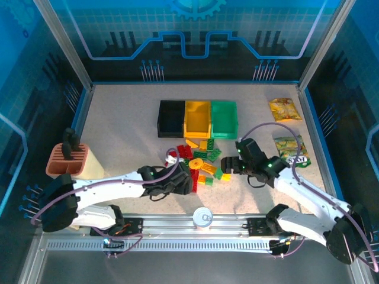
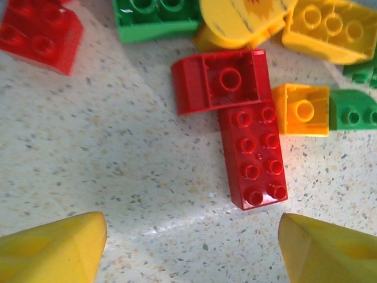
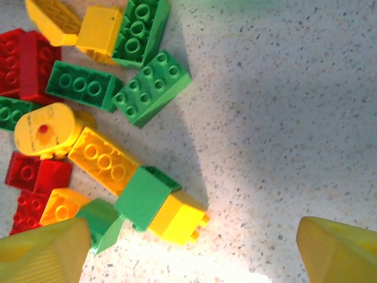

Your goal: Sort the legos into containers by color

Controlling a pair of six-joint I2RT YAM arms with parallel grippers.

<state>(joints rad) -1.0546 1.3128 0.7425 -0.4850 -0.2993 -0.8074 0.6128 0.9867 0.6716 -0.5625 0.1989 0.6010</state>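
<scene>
Left wrist view: my left claw [image 2: 191, 246] is spread wide and empty, a long red lego [image 2: 253, 156] lying between its fingers. My right claw [image 3: 194, 252] gapes too. The lego pile [image 1: 201, 163] lies just near of the three bins [image 1: 198, 121].

The black bin [image 1: 171, 117], yellow bin [image 1: 198, 118] and green bin [image 1: 224, 118] stand touching in a far row, left to right. Just nearer lie the legos [image 1: 200, 161], colours mixed — left gripper [image 1: 189, 178] at the pile's left edge, right gripper [image 1: 226, 167] at its right.
</scene>
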